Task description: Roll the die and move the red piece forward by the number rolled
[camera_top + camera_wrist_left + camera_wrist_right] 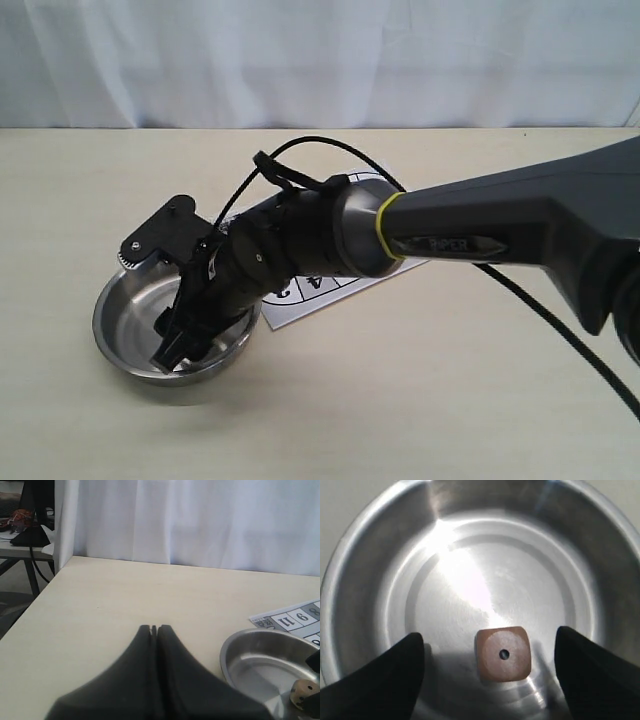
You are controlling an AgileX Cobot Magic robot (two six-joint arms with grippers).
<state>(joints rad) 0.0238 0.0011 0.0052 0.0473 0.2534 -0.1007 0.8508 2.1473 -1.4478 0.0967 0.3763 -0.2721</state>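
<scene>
In the exterior view, the right arm's black gripper (178,345) reaches across from the right and dips into a round, shiny steel bowl (112,300) on the near left of the pale wooden table (450,420). How far its jaws are open cannot be told from here. A white paper sheet with numbered squares (300,305) lies just right of the bowl, partly under the arm.

In the left wrist view, the left arm's black gripper (153,628) sits over bare table, its two fingers pressed together with only a thin seam between them and nothing held. Off to the right, the bowl holds the small light-tan wooden die (305,692), with the numbered sheet beyond it.

In the right wrist view, the right gripper is spread wide. Its two dark fingertips (380,675) stand on either side of the die, well clear of it and touching nothing. The die rests on the bowl's flat bottom, a single dark pip facing up.
</scene>
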